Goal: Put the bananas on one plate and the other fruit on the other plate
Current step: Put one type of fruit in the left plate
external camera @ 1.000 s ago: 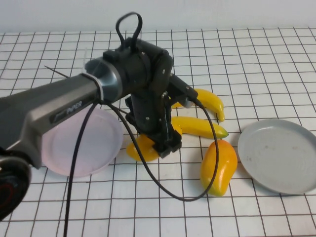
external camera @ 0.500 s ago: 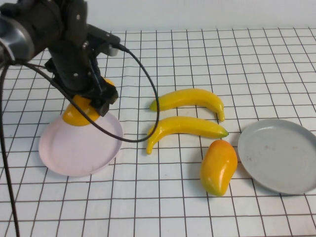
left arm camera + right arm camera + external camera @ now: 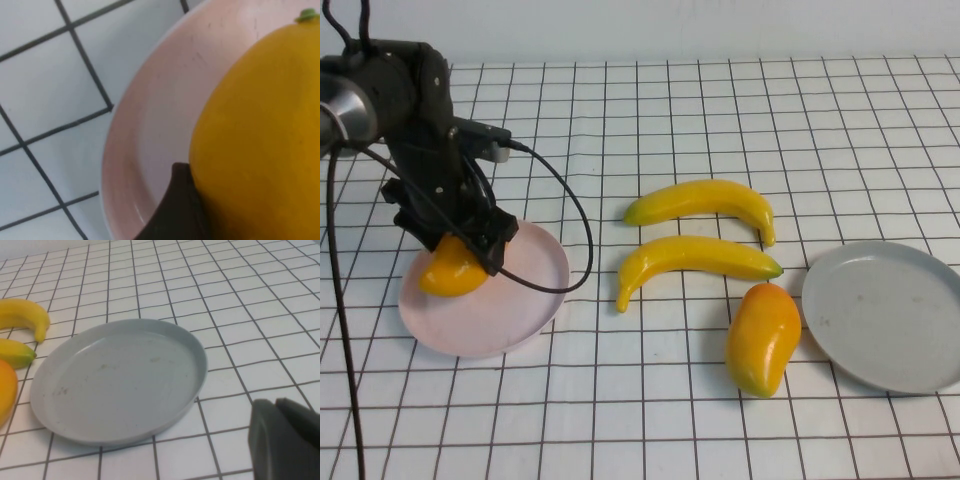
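Note:
My left gripper (image 3: 460,252) is shut on one orange-yellow mango (image 3: 446,273) and holds it low over the left part of the pale pink plate (image 3: 520,300). The left wrist view shows that mango (image 3: 260,130) pressed against a dark finger (image 3: 180,210) above the pink plate (image 3: 150,125). Two yellow bananas (image 3: 705,198) (image 3: 695,257) lie side by side mid-table. The second mango (image 3: 763,337) lies just left of the grey-blue plate (image 3: 890,315), which holds nothing. My right gripper (image 3: 287,440) is shut beside the grey-blue plate (image 3: 120,380); it is out of the high view.
The table is a white surface with a black grid (image 3: 650,420). The left arm's black cable (image 3: 575,225) loops over the table between the pink plate and the bananas. Banana tips (image 3: 25,315) and a mango edge (image 3: 5,390) show in the right wrist view.
My left gripper has carried the mango from beside the bananas leftward to the pink plate and lowered it toward the plate's left side. Bananas, second mango and grey-blue plate have not moved.

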Robot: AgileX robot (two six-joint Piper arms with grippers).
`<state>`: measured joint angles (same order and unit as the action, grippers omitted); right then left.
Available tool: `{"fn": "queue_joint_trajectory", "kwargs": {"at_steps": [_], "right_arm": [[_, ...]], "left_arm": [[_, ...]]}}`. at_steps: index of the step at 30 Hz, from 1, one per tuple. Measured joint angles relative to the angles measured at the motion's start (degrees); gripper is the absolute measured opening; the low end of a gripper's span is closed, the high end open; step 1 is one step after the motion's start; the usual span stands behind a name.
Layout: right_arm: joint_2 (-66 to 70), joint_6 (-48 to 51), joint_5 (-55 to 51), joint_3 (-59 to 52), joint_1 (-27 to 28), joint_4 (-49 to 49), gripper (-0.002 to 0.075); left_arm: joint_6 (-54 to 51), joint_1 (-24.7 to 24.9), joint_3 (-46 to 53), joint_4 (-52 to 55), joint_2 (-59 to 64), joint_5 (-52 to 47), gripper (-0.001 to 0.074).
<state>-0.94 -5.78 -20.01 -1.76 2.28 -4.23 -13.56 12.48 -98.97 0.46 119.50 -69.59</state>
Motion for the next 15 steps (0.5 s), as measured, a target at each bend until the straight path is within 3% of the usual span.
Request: {"fn": "queue_joint_trajectory", "kwargs": {"at_steps": [15], "right_arm": [[0.0, 0.0, 0.0, 0.0, 0.0, 0.0, -0.0016]], "left_arm": [[-2.4, 0.0, 0.0, -1.2, -3.8, -0.1, 0.0536]]}}
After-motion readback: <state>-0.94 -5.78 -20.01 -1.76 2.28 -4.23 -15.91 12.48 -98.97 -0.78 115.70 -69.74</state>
